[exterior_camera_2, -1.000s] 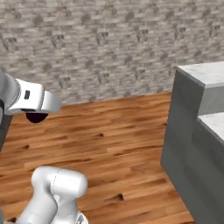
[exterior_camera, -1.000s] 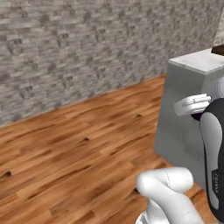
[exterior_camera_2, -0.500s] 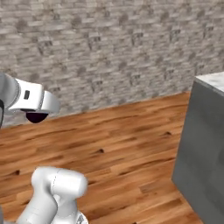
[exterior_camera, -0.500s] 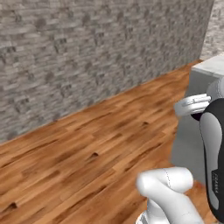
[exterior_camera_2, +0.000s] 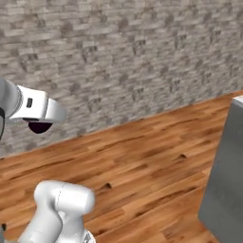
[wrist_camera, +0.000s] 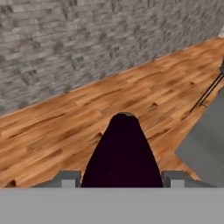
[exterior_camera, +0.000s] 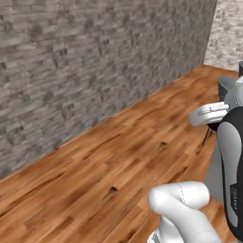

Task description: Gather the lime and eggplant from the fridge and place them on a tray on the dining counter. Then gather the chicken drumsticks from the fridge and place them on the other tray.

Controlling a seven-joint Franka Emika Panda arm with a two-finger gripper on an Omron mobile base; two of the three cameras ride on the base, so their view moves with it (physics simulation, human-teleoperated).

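A dark purple eggplant (wrist_camera: 122,148) sits between my gripper's (wrist_camera: 118,178) two finger tips and points away from the hand over the wooden floor. The gripper is shut on it. In the right base view the white hand (exterior_camera_2: 40,108) hangs at the left with the eggplant (exterior_camera_2: 40,127) showing dark beneath it. In the left base view the hand (exterior_camera: 209,114) is at the right edge, above the floor.
A grey stone wall (exterior_camera_2: 123,61) runs along the back, with wooden floor (exterior_camera_2: 142,161) in front of it. A grey counter block (exterior_camera_2: 224,185) stands at the right, also seen in the hand view (wrist_camera: 205,148). Thin dark stool legs (wrist_camera: 209,92) stand beside it.
The whole picture has shifted as the base moves: the grey counter has slid toward the right edge and more wall and floor show. The gripper's hold on the eggplant is unchanged.
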